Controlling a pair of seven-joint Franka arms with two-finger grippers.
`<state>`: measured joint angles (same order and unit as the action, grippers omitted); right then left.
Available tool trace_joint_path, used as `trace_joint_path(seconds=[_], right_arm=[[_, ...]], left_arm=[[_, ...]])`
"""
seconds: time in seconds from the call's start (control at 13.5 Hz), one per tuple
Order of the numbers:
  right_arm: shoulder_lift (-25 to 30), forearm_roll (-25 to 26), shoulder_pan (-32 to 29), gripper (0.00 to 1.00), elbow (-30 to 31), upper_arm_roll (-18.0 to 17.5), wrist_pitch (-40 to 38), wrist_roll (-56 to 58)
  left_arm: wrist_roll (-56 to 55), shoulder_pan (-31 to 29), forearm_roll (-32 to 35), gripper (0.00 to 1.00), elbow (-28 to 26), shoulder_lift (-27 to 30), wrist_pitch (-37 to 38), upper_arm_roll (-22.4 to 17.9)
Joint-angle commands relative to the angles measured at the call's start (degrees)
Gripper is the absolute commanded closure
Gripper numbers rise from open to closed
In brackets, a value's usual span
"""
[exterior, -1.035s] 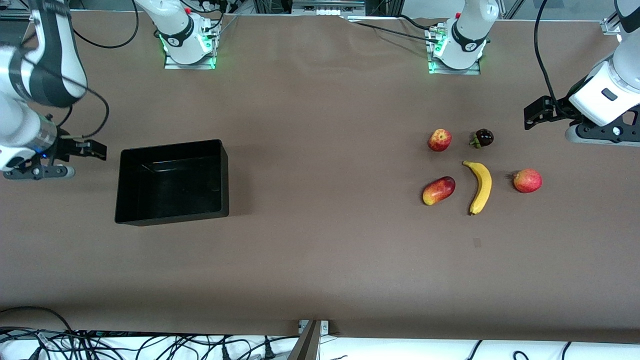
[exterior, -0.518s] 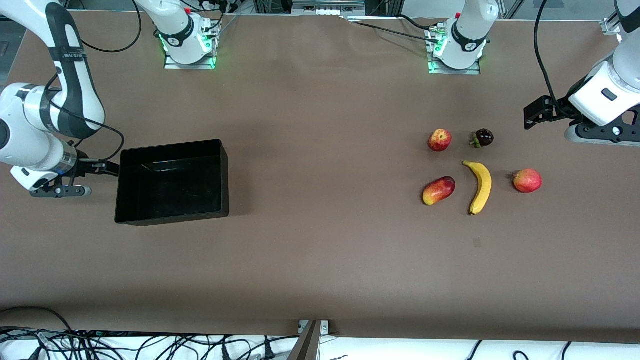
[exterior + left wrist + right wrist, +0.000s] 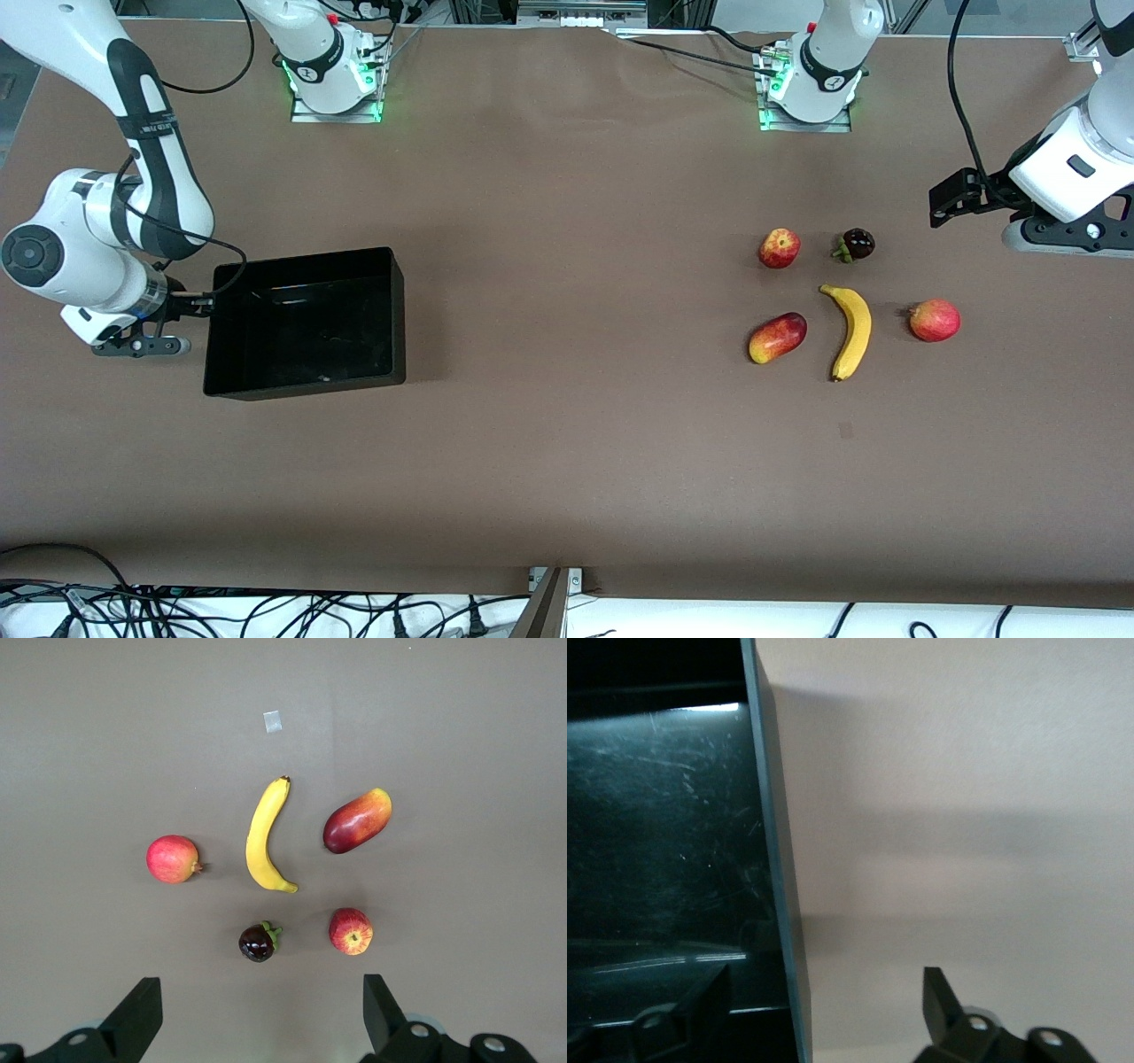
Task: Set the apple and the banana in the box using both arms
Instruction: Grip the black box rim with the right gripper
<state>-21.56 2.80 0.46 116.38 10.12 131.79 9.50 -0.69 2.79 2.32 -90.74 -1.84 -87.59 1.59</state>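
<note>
Straddling the box (image 3: 772, 859) wall, right end effector (image 3: 824, 1005) gapes, half cropped; left end effector (image 3: 261, 1014) gapes.

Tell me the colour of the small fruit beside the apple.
Dark purple-black with a green calyx; the left wrist view shows it best.

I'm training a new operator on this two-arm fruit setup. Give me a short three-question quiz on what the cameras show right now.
1. True or false: the banana already lies in the box.
2. The right gripper straddles which part of the box?
A. the end wall toward the right arm's end of the table
B. the wall nearest the front camera
C. the middle of the floor
3. Fill in: the apple sits beside a dark ______ fruit.

Key
1. False: it lies on the table among the other fruits, under the open left gripper.
2. A: one finger inside, one outside.
3. purple
</note>
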Motion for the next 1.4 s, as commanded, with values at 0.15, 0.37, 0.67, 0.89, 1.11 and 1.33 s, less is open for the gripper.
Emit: trace_joint_path(seconds=[0.15,0.37,0.67,0.89,1.11,1.33], right_arm=[[0.9,-1.2,-0.2,0.49,1.5,-0.2,0.7,1.6],[0.8,-1.4,-0.2,1.0,1.5,-0.2,0.6,1.3],[0.5,-3.1,0.1,1.0,0.8,-0.4,0.6,1.6],[0.7,-3.8,0.3,1.0,-2.4,-2.9,-2.6,1.7],[0.6,-6.0,0.4,1.0,-9.0,-6.2,-9.3,1.1],[0.1,-10.4,0.7,1.0,-14.4,-10.7,-13.6,-1.0]], left_arm=[[-0.4,0.2,0.1,0.0,2.2,-0.9,1.0,1.7],[-0.4,0.0,0.8,0.0,2.2,-0.8,1.2,1.8],[-0.4,0.0,0.8,0.0,2.2,-0.8,1.3,1.8],[-0.4,-0.1,0.8,0.0,2.2,-0.7,1.3,1.8],[-0.4,-0.1,0.8,0.0,2.2,-0.7,1.3,1.8],[-0.4,-0.1,0.8,0.0,2.3,-0.8,1.2,1.8]])
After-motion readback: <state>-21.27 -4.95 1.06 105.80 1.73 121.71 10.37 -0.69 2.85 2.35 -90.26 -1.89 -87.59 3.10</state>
